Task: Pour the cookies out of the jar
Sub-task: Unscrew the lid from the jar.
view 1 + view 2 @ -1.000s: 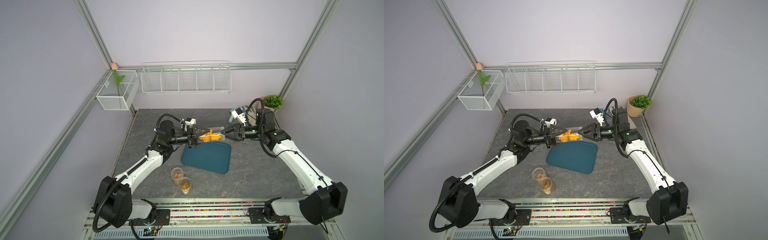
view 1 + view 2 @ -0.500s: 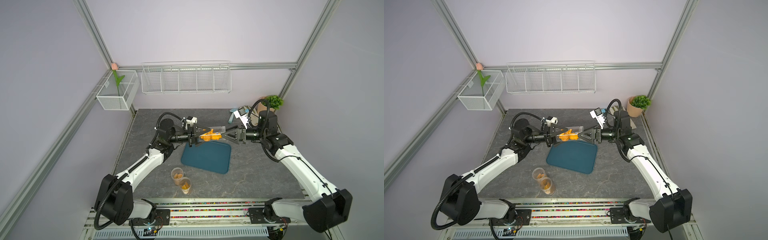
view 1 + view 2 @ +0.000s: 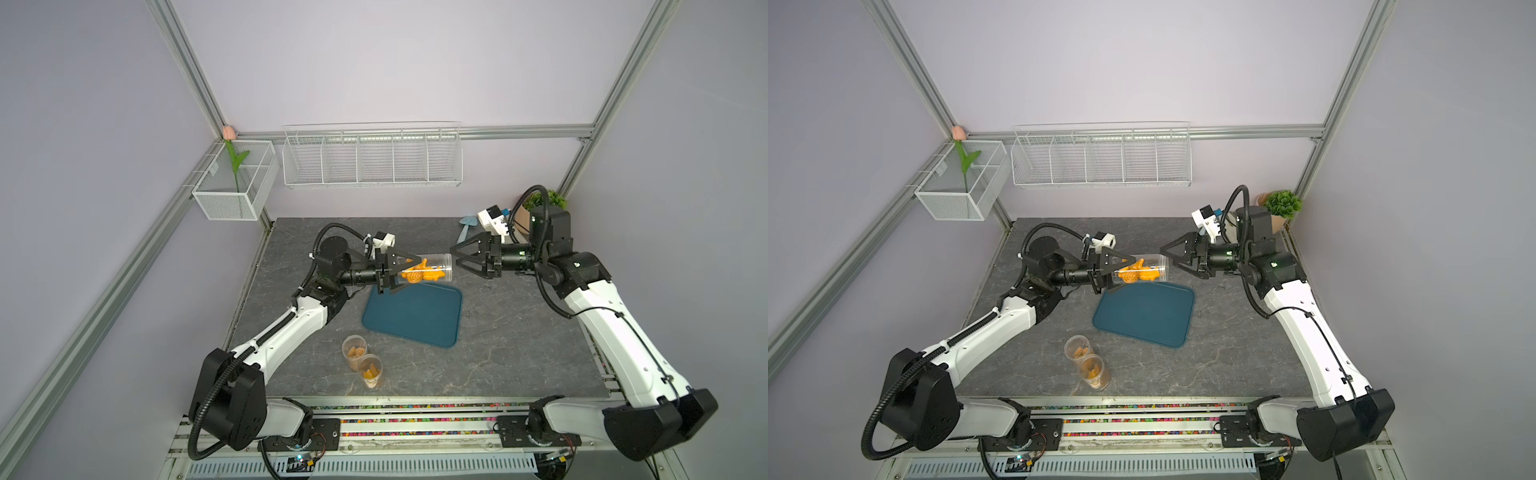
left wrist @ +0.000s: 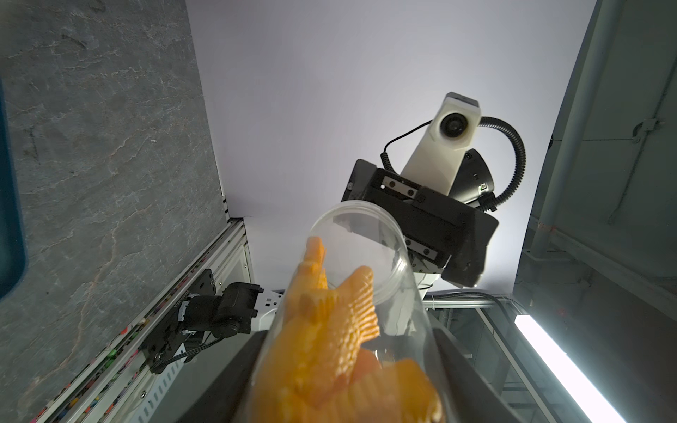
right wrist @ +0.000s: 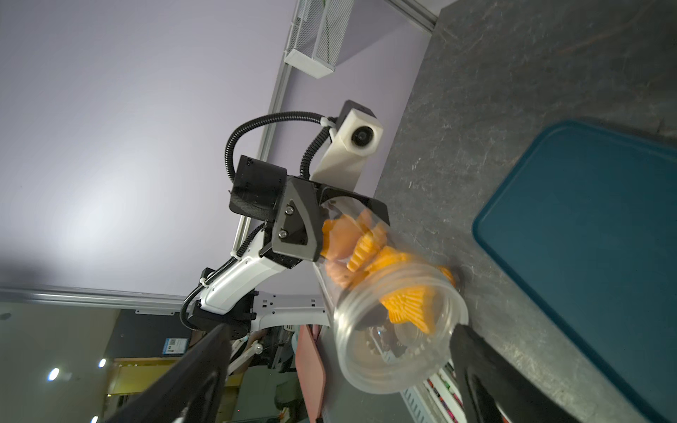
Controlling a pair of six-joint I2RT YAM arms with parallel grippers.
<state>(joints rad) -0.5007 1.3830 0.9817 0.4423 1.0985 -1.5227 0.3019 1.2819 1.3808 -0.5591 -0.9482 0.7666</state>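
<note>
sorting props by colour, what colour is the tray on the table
The tray is dark teal, clearest in a top view.

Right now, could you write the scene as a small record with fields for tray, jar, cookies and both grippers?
tray: teal, bare
jar: clear, lying sideways in the air by the tray's far edge
cookies: orange, inside the jar
left gripper: shut on the jar
right gripper: open, at the jar's other end, contact unclear
</note>
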